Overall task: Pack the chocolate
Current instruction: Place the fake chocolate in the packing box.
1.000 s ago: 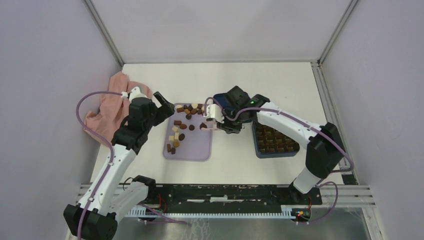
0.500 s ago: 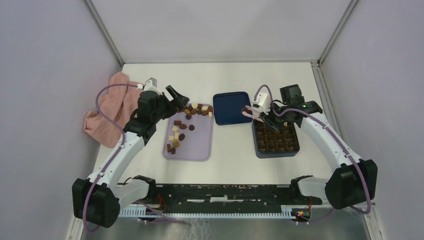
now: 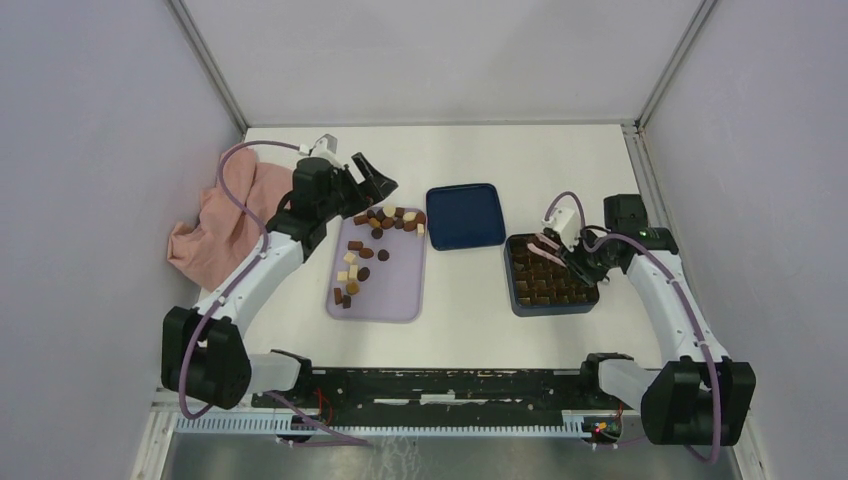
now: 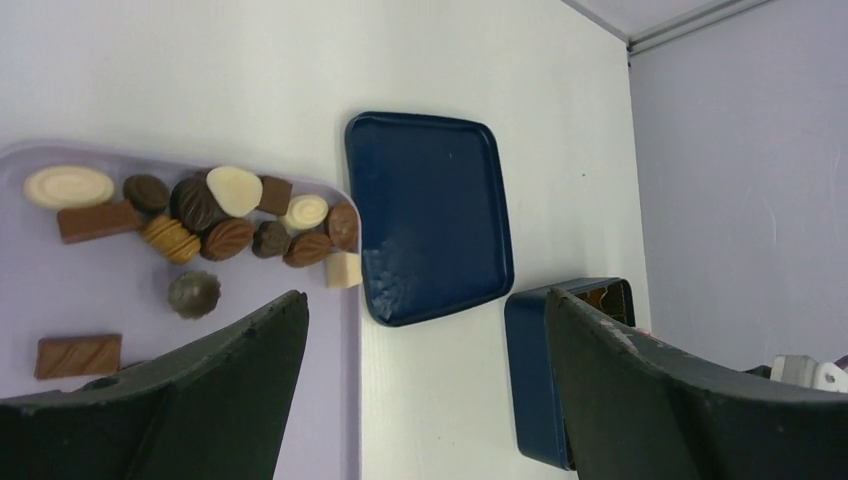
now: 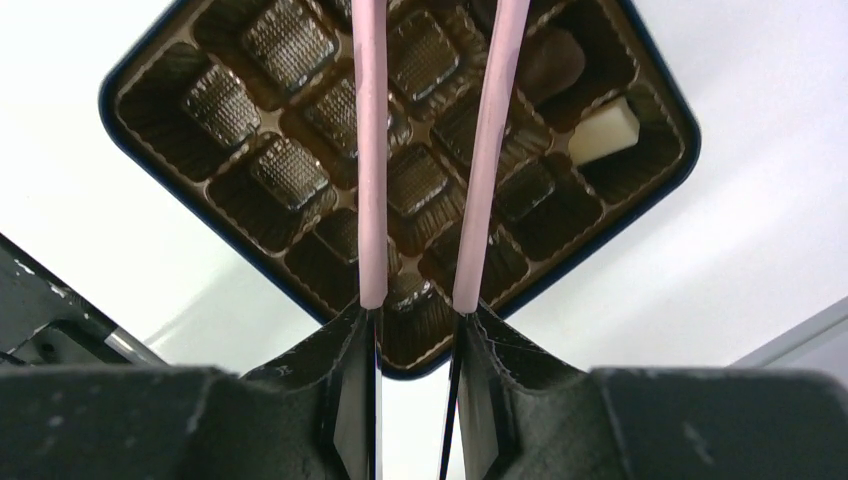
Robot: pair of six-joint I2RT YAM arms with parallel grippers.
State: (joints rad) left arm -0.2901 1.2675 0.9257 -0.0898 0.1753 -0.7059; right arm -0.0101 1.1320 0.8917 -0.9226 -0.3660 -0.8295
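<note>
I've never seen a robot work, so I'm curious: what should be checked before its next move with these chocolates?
1. Jaws of the left gripper open, nothing between: ok.
2. Loose chocolates waiting on the lilac tray: ok, many.
3. Grip of the right gripper on the pink tweezers: ok.
4. Tweezer tips empty: cannot tell; they leave the wrist view.
5. Free compartments in the dark blue box: ok, many look empty.
6. The blue lid lying apart from the box: ok.
</note>
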